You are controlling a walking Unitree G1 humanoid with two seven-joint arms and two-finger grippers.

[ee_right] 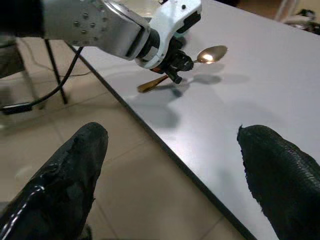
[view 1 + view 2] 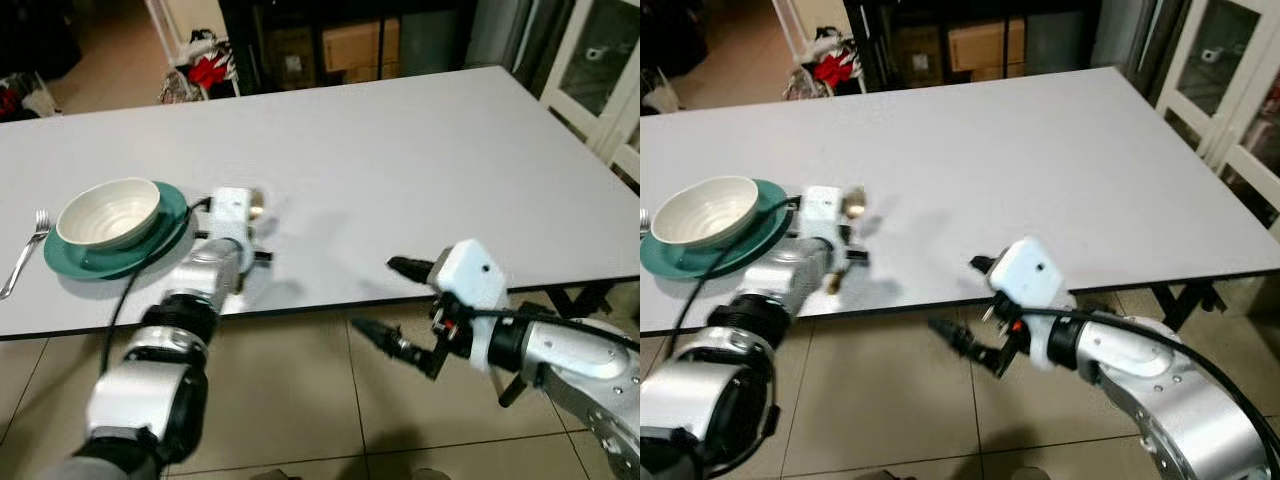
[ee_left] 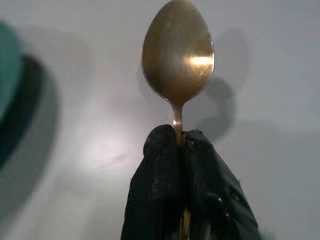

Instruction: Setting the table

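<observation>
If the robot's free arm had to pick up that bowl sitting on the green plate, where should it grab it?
Probably the rim. The bowl stands upright and open on the green plate, so the right end effector, open at the table's edge, could come from above, one finger inside the wall, one outside. The left end effector holds the spoon.

Head stereo pair down over table (image 2: 400,170); wrist views close along claws.

Light: even indoor, soft shadows on the matte white table (image 2: 400,160) | Glare: hotspot on the polished gold metal spoon (image 3: 178,55) | Focus: near black fingertips (image 1: 75,170) soft
</observation>
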